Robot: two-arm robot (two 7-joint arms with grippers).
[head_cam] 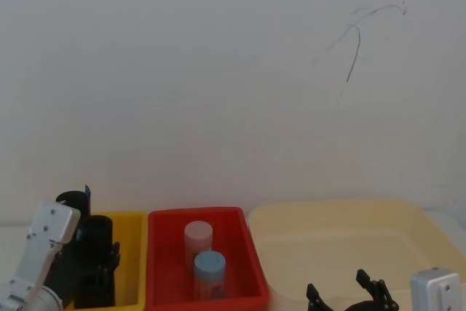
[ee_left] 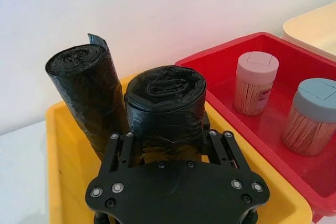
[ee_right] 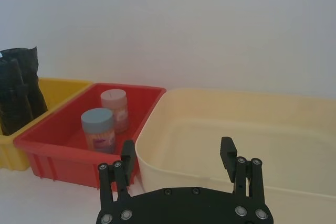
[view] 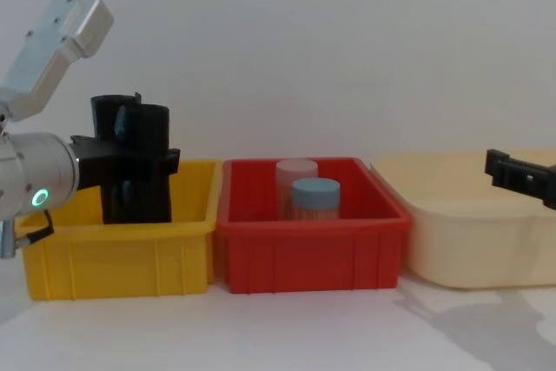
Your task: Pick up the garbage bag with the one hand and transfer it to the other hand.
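Observation:
The garbage bag (ee_left: 165, 103) is a thick black crinkly roll standing upright in the yellow bin (view: 122, 254), beside a slimmer, taller black roll (ee_left: 81, 85). My left gripper (ee_left: 167, 137), on the wrist with the green light, is shut on the garbage bag, one finger pressed against each side. From the chest the garbage bag (view: 149, 132) rises above the bin rim with the left gripper (view: 130, 161) around its middle. My right gripper (ee_right: 177, 153) hangs open with nothing between its fingers, in front of the cream tub (ee_right: 236, 129); it also shows from the head (head_cam: 346, 293).
A red bin (view: 313, 254) between the yellow bin and the cream tub holds two toothpick jars, one with a pink lid (view: 296, 169) and one with a grey-blue lid (view: 314, 190). A white wall stands close behind the bins.

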